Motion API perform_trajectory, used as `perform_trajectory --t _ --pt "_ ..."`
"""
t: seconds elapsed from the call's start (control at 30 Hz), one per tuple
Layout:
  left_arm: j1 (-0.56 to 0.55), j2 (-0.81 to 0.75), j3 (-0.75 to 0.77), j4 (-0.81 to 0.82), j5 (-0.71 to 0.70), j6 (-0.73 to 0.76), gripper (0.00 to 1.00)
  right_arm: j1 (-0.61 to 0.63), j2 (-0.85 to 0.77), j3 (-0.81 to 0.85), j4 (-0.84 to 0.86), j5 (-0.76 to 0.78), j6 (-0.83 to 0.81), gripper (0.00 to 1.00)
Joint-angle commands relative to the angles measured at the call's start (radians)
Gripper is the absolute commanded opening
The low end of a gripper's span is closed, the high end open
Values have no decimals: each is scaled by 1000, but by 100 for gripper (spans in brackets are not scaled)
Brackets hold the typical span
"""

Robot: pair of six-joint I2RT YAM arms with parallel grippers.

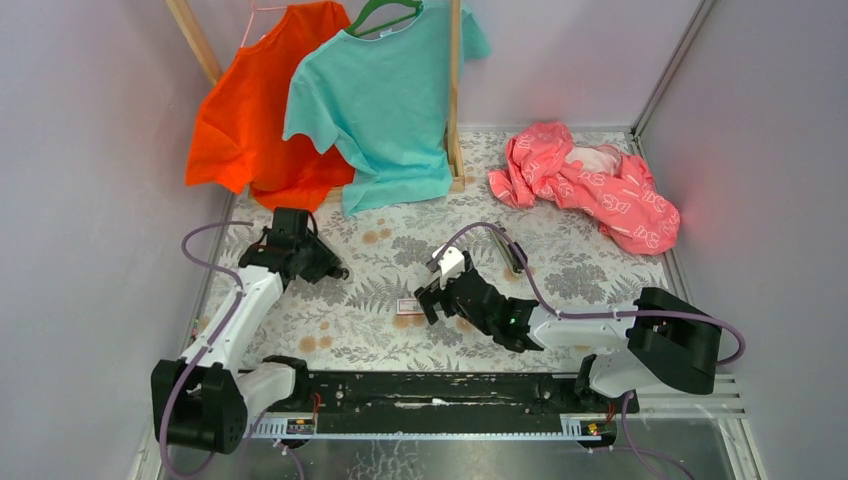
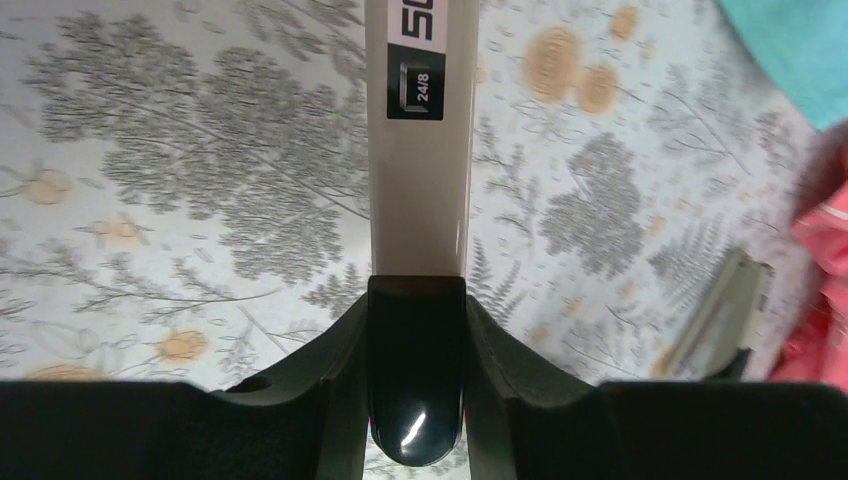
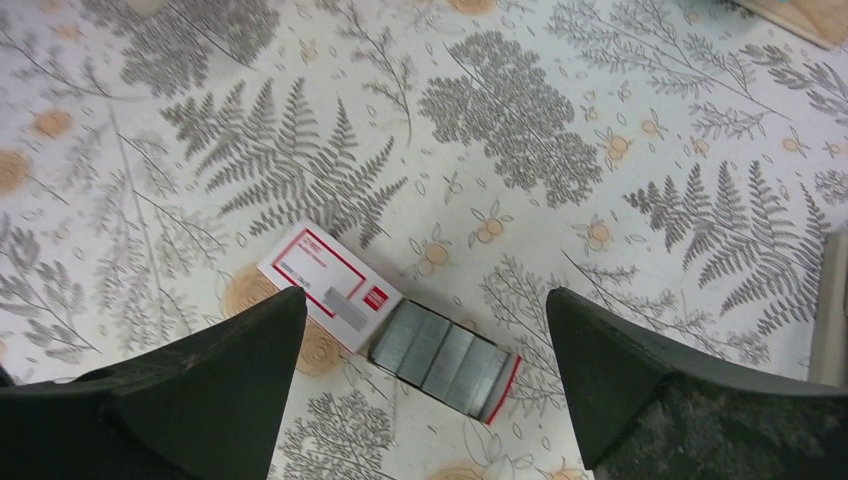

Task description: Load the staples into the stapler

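Looking from above, the staples (image 1: 408,307) lie on the floral cloth (image 1: 600,275) as a small red and white box. The right gripper (image 1: 432,297) hangs just over the right side of this box. The left gripper (image 1: 338,270) is well apart to the left of the box.

From the left wrist, the left gripper (image 2: 417,340) is clenched on the stapler (image 2: 417,150). The black end of the stapler sits between both fingers, and its grey body with a "24/8" label reaches away over the cloth.

From the right wrist, the right gripper (image 3: 425,305) is released, with its fingers spread wide. The staples (image 3: 385,330) lie between the fingers, the box slid open and grey strips showing.
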Motion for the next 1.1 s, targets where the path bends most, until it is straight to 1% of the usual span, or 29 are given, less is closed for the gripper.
perform_trajectory --t 0.0,0.1,0.23,0.4,0.53,0.67,0.77,0.83,1.07 --pt "-46 -52 -12 185 110 -83 0 -3 10 37 156 -30 64 96" --pt "-91 -68 -36 264 146 -140 0 -4 20 18 243 -29 103 96" --pt "-155 -79 -72 374 178 -211 0 -4 43 -17 409 -40 135 92" --pt "-224 -99 -107 480 168 -284 0 -5 78 17 449 -12 133 90" --pt "-270 -84 -106 531 180 -310 0 -4 113 44 452 33 146 87" --pt "-298 -73 -104 561 189 -328 0 -5 137 39 494 72 152 77" --pt "-320 -74 -103 569 185 -336 0 -13 136 31 517 71 149 72" --pt "-333 -75 -109 579 187 -347 0 -17 138 28 526 70 148 66" --pt "-375 -72 -113 610 192 -370 0 -39 160 22 560 63 159 56"
